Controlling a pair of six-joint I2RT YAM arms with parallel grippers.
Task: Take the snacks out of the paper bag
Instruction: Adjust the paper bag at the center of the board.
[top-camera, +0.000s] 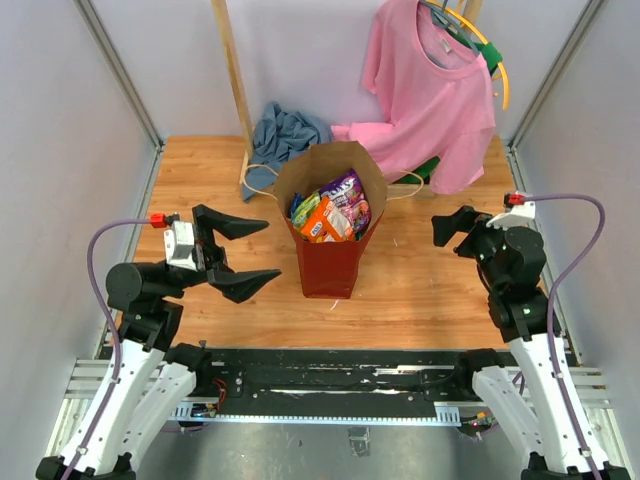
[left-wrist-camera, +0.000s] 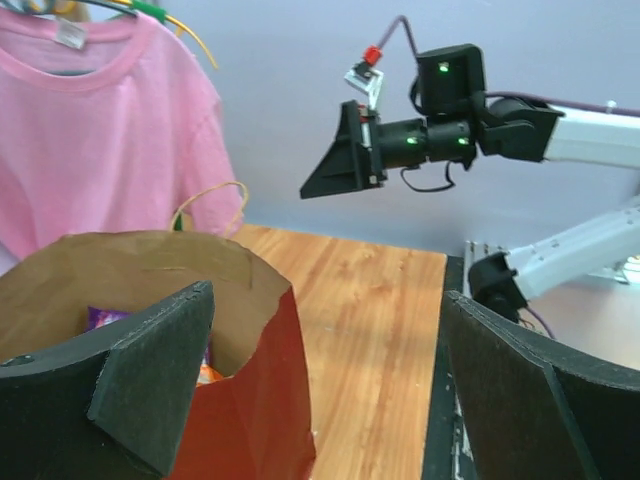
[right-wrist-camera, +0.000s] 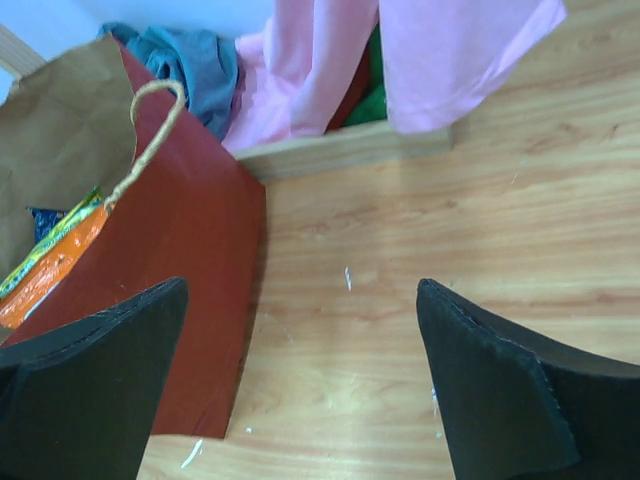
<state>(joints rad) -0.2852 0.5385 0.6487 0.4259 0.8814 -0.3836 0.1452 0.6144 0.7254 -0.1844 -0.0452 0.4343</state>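
1 paper bag (top-camera: 328, 268) of snacks (top-camera: 336, 207) between gaping left tool (top-camera: 272, 249), gaping right tool (top-camera: 443, 232)

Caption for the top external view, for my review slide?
Open left gripper and open right gripper flank the upright paper bag, snacks inside.

Snacks (top-camera: 332, 207) in paper bag (top-camera: 330, 262), between both arms
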